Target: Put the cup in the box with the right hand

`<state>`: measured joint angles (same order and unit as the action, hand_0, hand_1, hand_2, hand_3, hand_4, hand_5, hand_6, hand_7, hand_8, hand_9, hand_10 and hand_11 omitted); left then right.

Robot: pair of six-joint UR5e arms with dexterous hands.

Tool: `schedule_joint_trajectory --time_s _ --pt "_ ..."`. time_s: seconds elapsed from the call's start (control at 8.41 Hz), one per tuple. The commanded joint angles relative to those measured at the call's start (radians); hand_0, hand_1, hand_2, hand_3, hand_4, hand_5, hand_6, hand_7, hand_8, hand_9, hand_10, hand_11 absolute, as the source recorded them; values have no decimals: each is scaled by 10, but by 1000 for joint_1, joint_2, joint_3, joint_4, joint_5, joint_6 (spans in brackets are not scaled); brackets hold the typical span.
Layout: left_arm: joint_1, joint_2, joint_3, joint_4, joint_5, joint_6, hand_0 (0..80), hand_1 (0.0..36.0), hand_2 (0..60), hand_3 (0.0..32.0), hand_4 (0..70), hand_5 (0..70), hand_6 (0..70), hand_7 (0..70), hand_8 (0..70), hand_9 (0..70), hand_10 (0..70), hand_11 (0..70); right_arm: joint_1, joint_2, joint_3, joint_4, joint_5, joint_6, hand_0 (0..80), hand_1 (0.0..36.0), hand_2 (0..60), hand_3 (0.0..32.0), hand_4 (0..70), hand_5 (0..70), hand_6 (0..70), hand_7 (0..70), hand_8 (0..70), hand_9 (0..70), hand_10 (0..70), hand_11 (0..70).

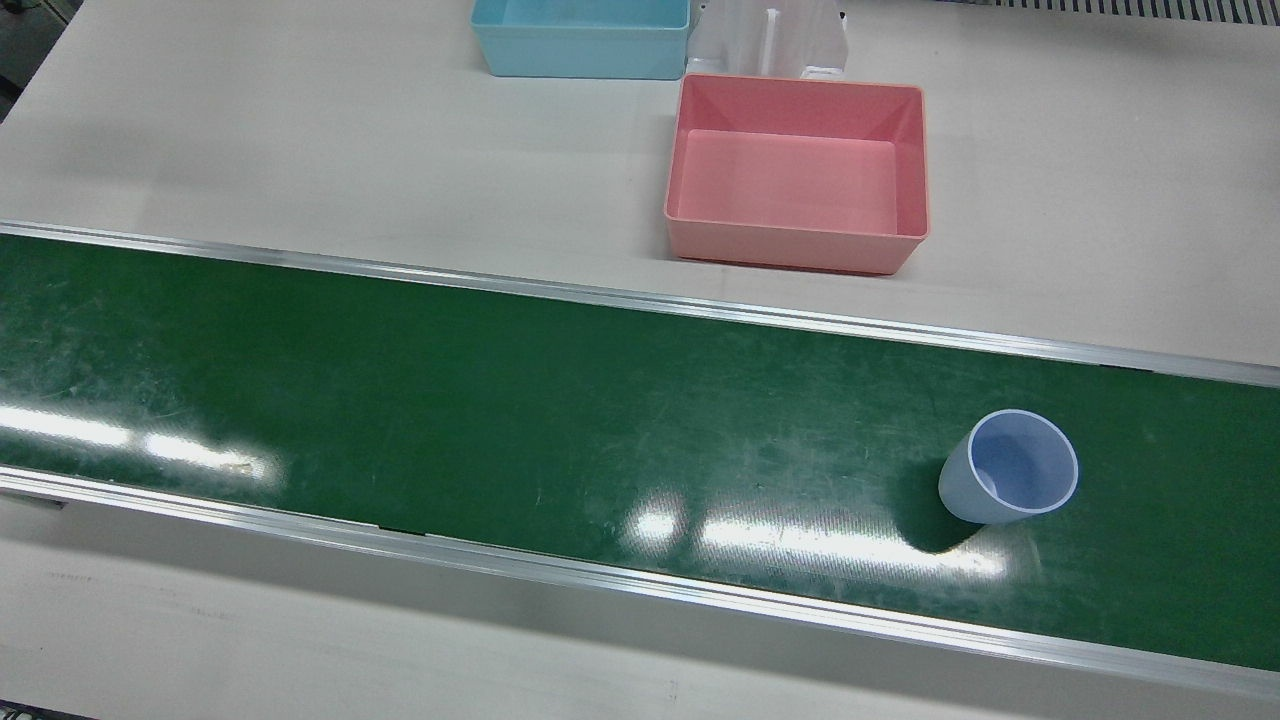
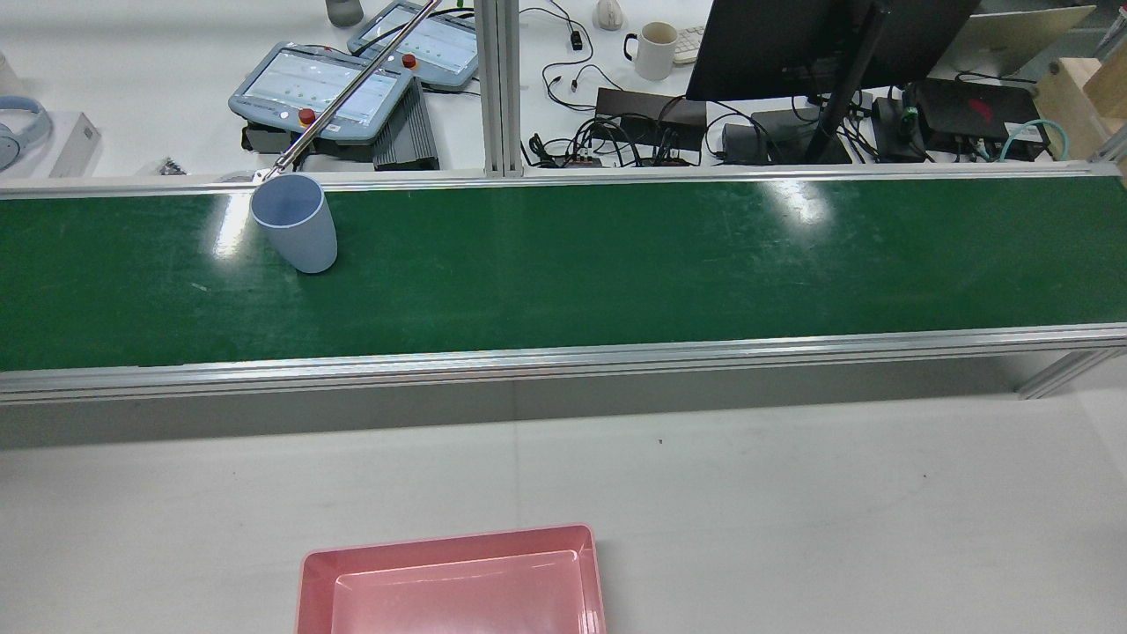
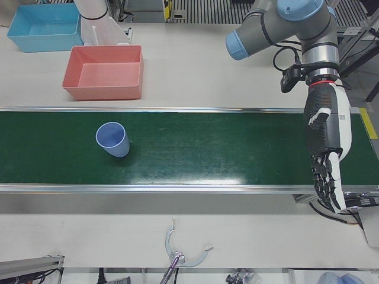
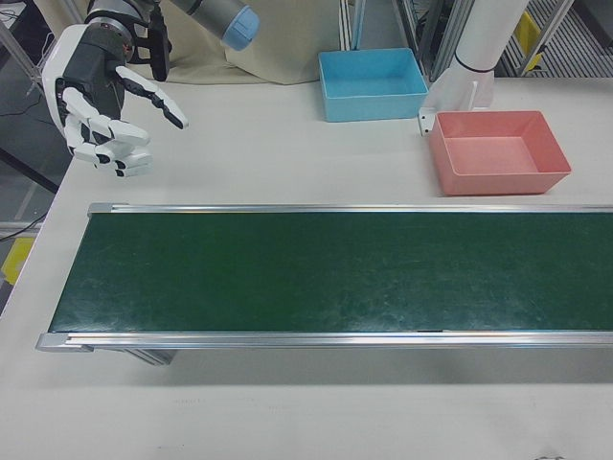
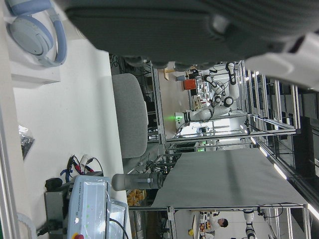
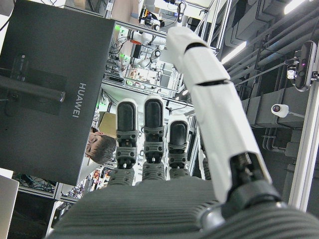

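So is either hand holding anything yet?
No. The right hand and left hand are open and empty; the pale blue plastic cup stands alone on the green belt.

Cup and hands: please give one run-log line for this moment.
cup: upright on belt | pink box: empty | right robot hand: open | left robot hand: open

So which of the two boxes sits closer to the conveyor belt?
The pink box; it sits near the belt's edge, while the blue box lies further back.
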<state>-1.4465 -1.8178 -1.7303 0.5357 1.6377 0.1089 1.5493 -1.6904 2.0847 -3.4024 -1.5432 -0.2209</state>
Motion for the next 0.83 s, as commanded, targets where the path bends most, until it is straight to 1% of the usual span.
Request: schedule_joint_trajectory --time_s 0.0,0.71 --pt "0 0 0 1 -1 0 0 0 0 0 0 0 0 0 0 0 0 0 0 0 0 0 0 0 800 360 164 0 143 195 183 632 364 456 278 436" --pt "0 0 0 0 1 0 0 0 0 0 0 0 0 0 0 0 0 0 0 0 0 0 0 0 800 360 163 0 149 196 184 640 366 458 279 437"
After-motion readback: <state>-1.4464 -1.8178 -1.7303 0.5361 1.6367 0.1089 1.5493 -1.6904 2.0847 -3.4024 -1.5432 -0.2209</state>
